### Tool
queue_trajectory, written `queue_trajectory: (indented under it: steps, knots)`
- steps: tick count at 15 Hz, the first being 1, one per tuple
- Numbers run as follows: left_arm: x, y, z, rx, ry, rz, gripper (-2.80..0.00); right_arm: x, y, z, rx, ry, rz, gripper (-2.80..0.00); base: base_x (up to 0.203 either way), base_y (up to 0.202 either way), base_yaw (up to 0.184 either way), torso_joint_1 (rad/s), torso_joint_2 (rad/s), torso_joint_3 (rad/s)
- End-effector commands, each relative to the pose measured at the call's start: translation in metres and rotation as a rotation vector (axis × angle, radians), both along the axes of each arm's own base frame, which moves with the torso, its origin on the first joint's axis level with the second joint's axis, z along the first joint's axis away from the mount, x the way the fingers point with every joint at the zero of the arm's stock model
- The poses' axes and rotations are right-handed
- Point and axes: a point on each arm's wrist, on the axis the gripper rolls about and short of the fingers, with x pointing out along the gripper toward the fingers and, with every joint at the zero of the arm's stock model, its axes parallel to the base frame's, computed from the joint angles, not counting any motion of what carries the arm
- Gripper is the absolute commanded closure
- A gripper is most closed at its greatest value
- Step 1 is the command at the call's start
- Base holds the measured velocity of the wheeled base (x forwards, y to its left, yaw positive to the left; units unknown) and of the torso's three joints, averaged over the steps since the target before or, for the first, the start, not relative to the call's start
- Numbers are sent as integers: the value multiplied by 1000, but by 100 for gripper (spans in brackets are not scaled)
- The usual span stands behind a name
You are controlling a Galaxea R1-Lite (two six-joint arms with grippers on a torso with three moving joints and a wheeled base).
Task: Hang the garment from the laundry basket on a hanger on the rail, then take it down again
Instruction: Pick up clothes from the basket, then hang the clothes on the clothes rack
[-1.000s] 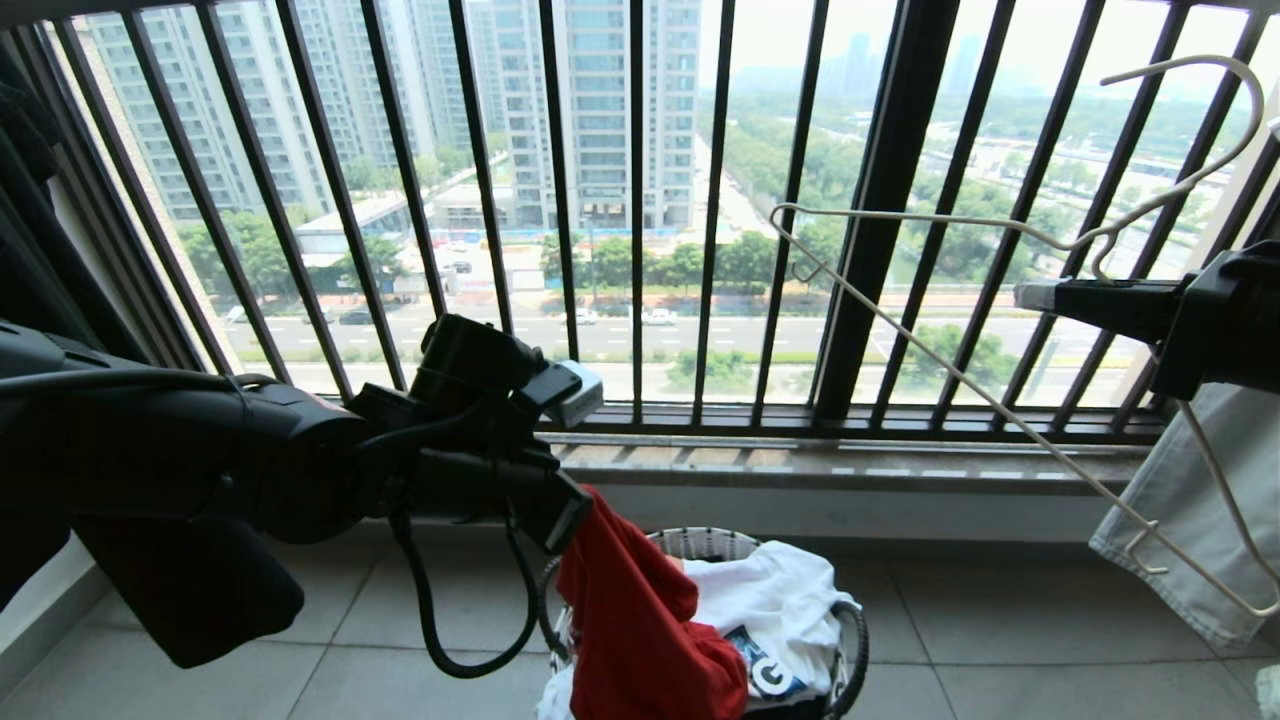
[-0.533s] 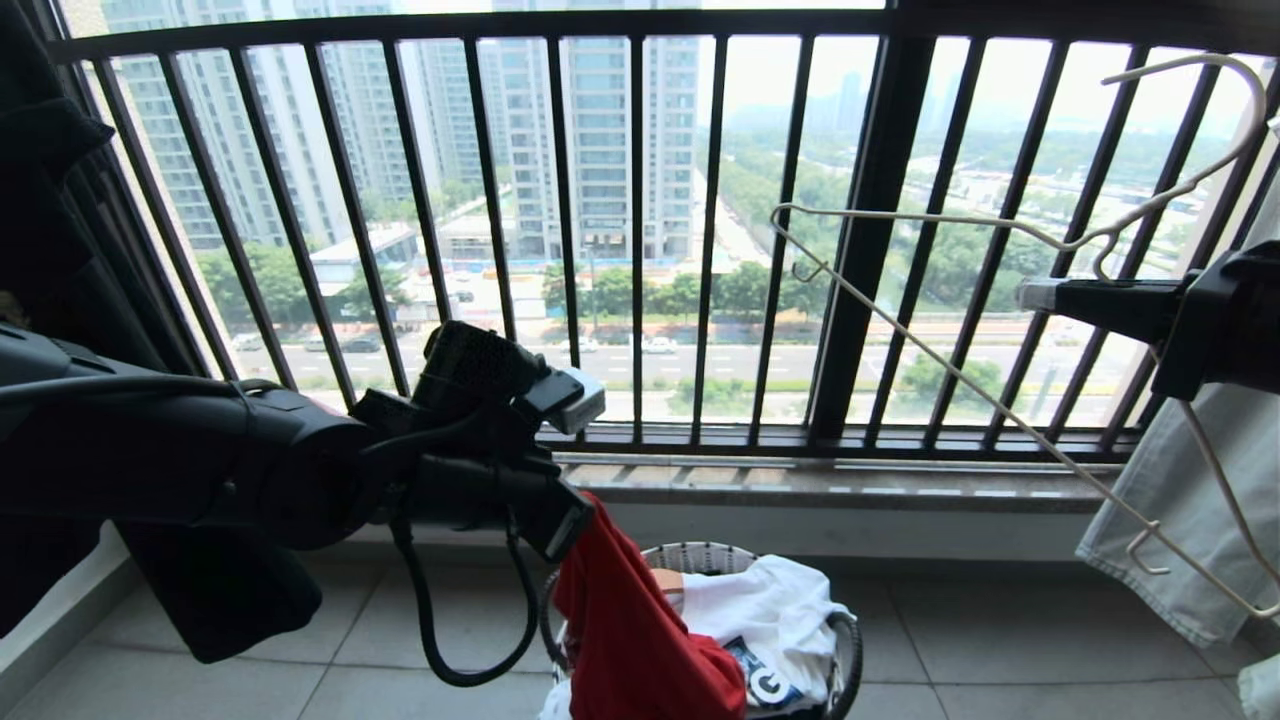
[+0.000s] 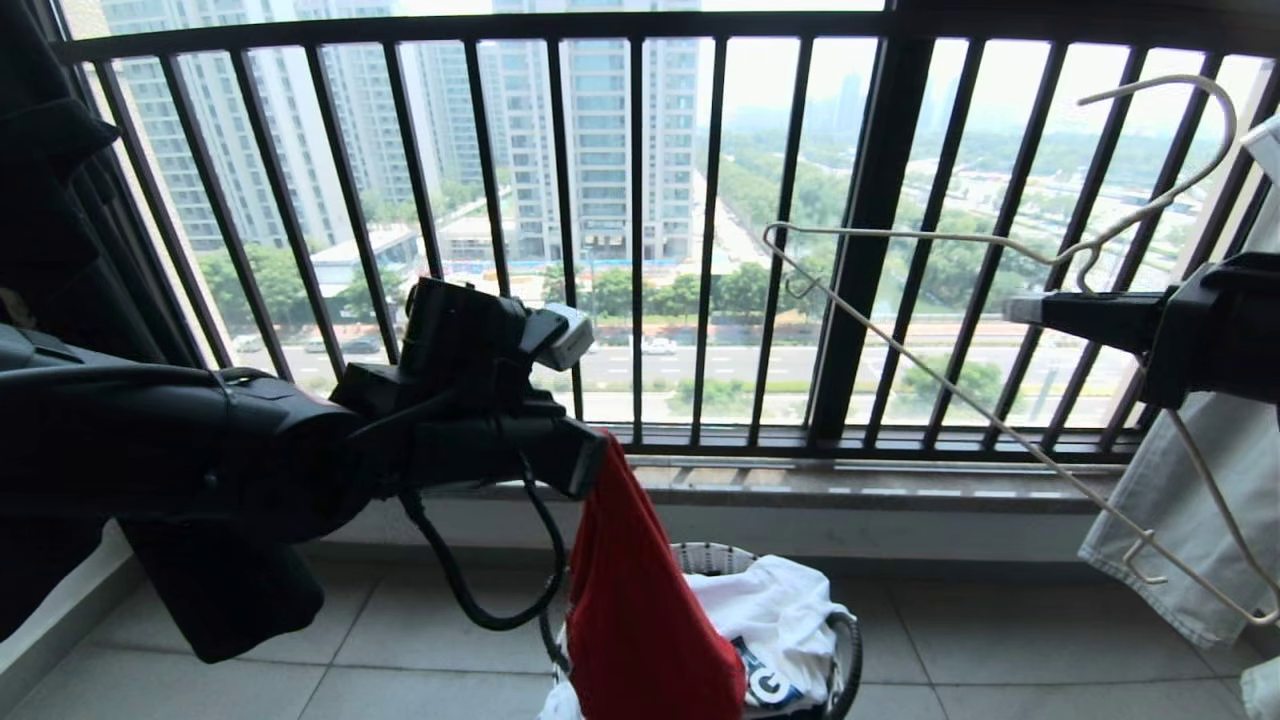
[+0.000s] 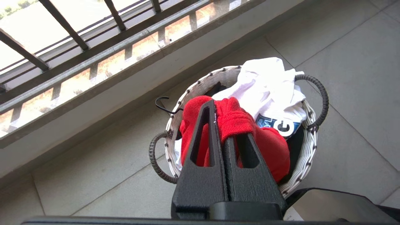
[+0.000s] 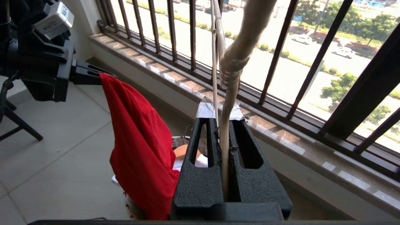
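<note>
The red garment (image 3: 640,600) hangs in a long fold from my left gripper (image 3: 592,462), which is shut on its top edge. Its lower end still lies in the white laundry basket (image 3: 852,640) on the floor. In the left wrist view, red cloth (image 4: 234,120) bunches over the closed left gripper (image 4: 218,118) straight above the basket (image 4: 309,150). My right gripper (image 3: 1012,306) is at the right, shut on the neck of the off-white wire hanger (image 3: 900,352). The hanger (image 5: 232,62) is tilted in the air in front of the window bars. The rail is out of view.
A white printed T-shirt (image 3: 790,605) fills the rest of the basket. Dark window railing (image 3: 872,230) and a stone sill (image 3: 850,482) run across the back. Pale grey cloth (image 3: 1170,510) hangs at the far right, dark clothing (image 3: 60,200) at the far left.
My left gripper has risen with the red garment, drawing more of it out of the basket. The right gripper and hanger have hardly moved. The view tilted up slightly.
</note>
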Motion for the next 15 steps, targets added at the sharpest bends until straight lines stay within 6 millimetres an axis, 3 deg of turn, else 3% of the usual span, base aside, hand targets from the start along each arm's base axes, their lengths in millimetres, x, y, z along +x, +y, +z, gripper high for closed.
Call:
queue_trajectory:
  steps: [1, 5, 11, 15]
  knots:
    - [-6, 1, 23, 8, -13, 54, 0, 2, 4, -1, -9, 89, 23, 0, 0, 0, 0, 0, 0, 0]
    - [-18, -6, 62, -125, 56, 169, 0, -4, 18, 0, -36, 273, 98, 0, 0, 0, 0, 0, 0, 0]
    - [-27, -1, 109, -383, 46, 232, 0, -11, 26, 0, -49, 307, 139, 0, 0, 0, 0, 0, 0, 0]
    - [-24, -2, 134, -498, -28, 404, 0, -20, 24, 7, -45, 276, 137, 0, 0, 0, 0, 0, 0, 0]
